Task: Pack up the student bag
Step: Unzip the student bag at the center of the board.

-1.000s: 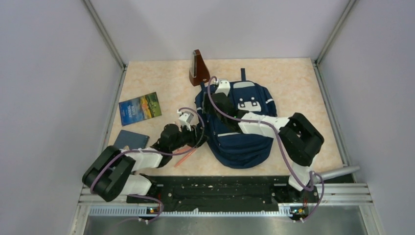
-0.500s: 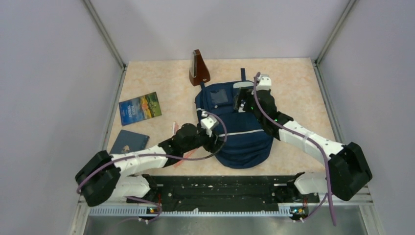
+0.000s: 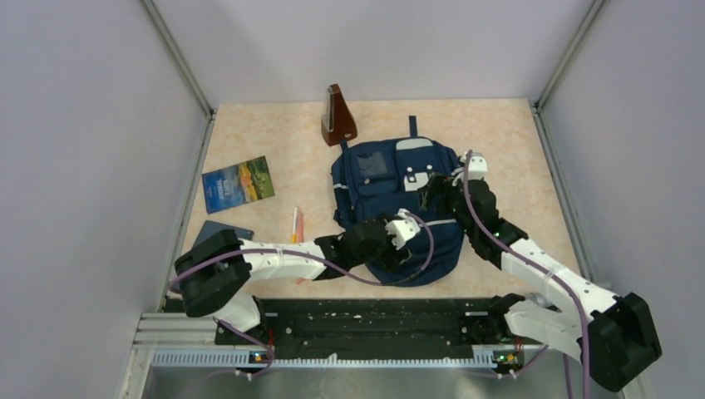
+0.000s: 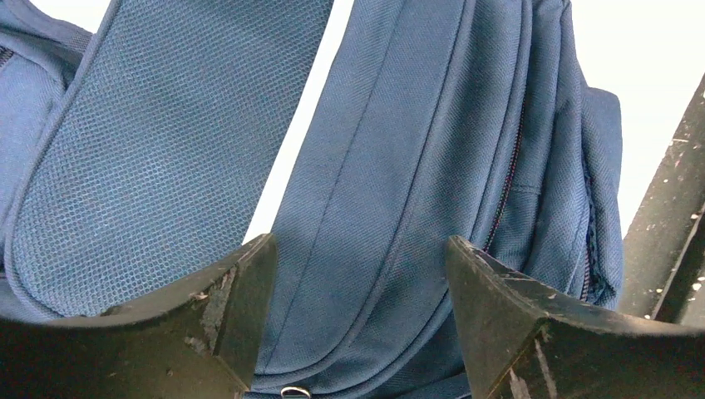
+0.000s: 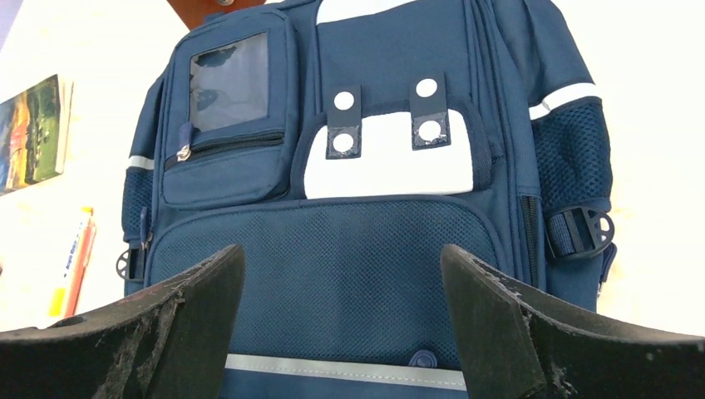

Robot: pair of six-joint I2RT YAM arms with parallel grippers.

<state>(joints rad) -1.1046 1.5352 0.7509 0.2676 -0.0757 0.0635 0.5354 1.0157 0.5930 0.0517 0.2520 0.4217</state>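
- The student bag (image 3: 387,179) lies flat in the middle of the desk (image 3: 515,150), front side up
- Its front pockets look zipped shut, and I cannot see inside it
- The left fingers (image 4: 241,291) are open over the near end of the bag, with nothing in them
- The right fingers (image 5: 191,291) are open too, over the right side of the bag, holding nothing
- On the desk to the left lie a picture book (image 3: 239,183), a dark blue book (image 3: 220,232) and an orange pen (image 3: 296,223)
- A brown wooden thing (image 3: 337,116) stands just beside the far end of the bag
- I think the packing is not far along: the bag needs opening, and these things need to go in
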